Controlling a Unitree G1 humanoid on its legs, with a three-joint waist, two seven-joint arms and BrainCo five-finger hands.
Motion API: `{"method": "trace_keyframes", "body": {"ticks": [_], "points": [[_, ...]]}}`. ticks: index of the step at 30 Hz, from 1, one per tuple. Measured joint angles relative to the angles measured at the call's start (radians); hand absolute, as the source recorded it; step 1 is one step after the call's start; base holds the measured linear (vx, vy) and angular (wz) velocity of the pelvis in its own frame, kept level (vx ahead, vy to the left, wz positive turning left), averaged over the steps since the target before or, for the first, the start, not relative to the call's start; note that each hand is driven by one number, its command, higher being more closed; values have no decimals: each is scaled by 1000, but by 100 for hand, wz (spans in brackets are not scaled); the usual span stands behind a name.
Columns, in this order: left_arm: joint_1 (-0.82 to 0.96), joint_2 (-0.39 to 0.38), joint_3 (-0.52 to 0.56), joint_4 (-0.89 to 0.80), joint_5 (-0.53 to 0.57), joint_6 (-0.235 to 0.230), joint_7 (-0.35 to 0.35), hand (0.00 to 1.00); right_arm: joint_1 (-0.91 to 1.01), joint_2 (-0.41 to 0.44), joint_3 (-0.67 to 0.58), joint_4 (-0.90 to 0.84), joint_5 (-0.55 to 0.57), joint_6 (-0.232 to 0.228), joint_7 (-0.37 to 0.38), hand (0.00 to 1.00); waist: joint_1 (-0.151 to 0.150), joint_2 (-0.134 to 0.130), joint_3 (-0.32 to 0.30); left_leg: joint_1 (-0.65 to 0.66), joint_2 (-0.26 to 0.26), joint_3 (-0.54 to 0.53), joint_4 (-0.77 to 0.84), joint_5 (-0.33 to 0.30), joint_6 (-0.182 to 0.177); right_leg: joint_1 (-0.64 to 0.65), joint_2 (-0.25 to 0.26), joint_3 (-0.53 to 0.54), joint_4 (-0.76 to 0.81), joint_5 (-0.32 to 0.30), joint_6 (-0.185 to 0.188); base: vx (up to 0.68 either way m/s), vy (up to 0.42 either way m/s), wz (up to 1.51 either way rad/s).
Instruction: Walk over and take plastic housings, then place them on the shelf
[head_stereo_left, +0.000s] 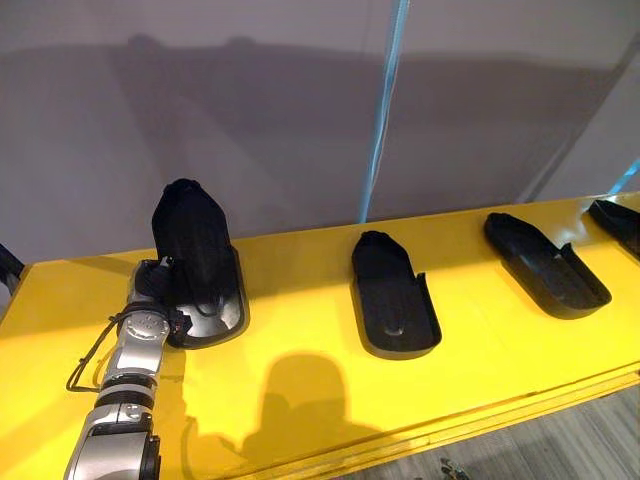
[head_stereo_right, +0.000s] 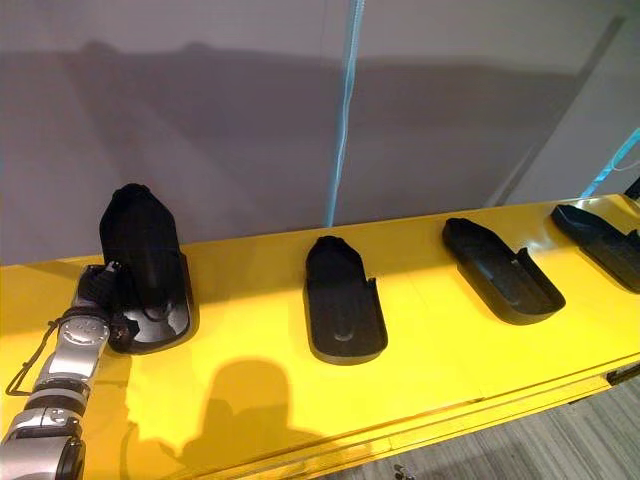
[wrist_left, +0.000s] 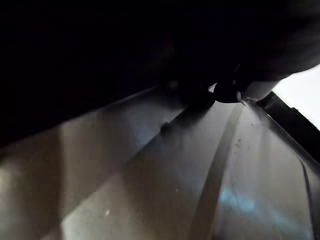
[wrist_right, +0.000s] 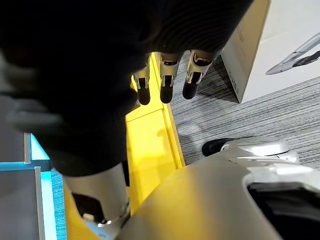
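1. The right hand (wrist_right: 166, 80) hangs low by the shelf's front edge, above grey floor, with a white box (wrist_right: 280, 45) nearby. Its fingers (wrist_right: 192, 77) are straight and loose and hold nothing.

2. The left hand (head_stereo_left: 160, 290) reaches over the yellow shelf (head_stereo_left: 300, 380) to the near left side of the leftmost plastic housing (head_stereo_left: 200, 250). The dark cover blends into the black part, and the wrist view is too dark to help. I cannot tell whether the hand grips the housing or merely rests against it.

3. That housing's near end sits on the shelf. Its narrow far end is tipped up towards the back, so it looks not yet fully settled. I judge the step in hand to be setting it down.

4. To do this well, lower the raised end slowly until the housing lies flat. Keep its long axis roughly parallel to its neighbours, and release only once it bears its own weight. Then draw the hand back towards the robot, not sideways, so the housing is not dragged along.

5. To the right, well apart, lie a second housing (head_stereo_left: 393, 295), a third housing (head_stereo_left: 545, 265) and a fourth housing (head_stereo_left: 618, 222) at the frame edge. All three lie flat with the hollow side up.

6. Behind the shelf stands a grey wall (head_stereo_left: 250, 110) with a thin blue strip (head_stereo_left: 385, 110). Whether the tipped housing touches the wall I cannot say.
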Motion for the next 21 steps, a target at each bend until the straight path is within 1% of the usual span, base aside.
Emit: {"method": "trace_keyframes", "body": {"ticks": [1,3,7,9,14,17,19,20,21], "points": [[1,-7,0,0,0,0,0,0,0,-3,0,3,-1,0,0,0,-1,5,3,1,1,-2,-5,2,-3,-4,2,0,5,0,0,-111,-25,1],[14,-23,0,-13,1,0,1,0,0,-6,1,12,-3,1,0,0,-1,5,5,3,-1,-3,-14,7,-4,-6,2,-1,14,0,0,-104,-11,0],[59,-62,1,-36,3,1,0,0,1,0,0,21,-13,2,-1,0,-2,-7,6,7,-12,-16,-49,28,-6,-16,-2,-6,14,0,1,-44,6,5],[60,-66,2,-63,4,-2,3,0,1,2,1,25,-15,3,-1,0,0,-14,4,2,-12,-25,-59,36,-5,-19,-2,-18,13,1,1,24,-3,15],[60,-70,11,-80,23,6,24,0,1,1,1,31,-15,3,-1,0,1,-14,4,11,-11,-28,-66,38,-5,2,-1,-29,-4,2,1,53,8,6],[60,-87,44,-88,24,17,39,0,1,1,1,32,-16,3,-1,0,0,-15,4,18,-11,-28,-68,38,-5,14,-2,-32,-13,2,0,39,10,1],[82,-102,61,-150,45,33,52,0,1,2,1,32,-16,3,-1,0,1,-15,5,16,-11,-29,-69,38,-4,14,-2,-34,-16,3,0,0,0,0],[108,-122,78,-211,59,41,56,0,1,2,1,31,-16,3,-1,0,1,-15,5,16,-11,-33,-69,38,-4,15,-3,-36,-17,3,0,2,0,3],[119,-131,84,-236,61,42,62,0,1,2,1,31,-16,3,-1,0,1,-16,5,15,-11,-36,-69,38,-4,16,-3,-39,-17,3,0,-1,-1,9]]}}
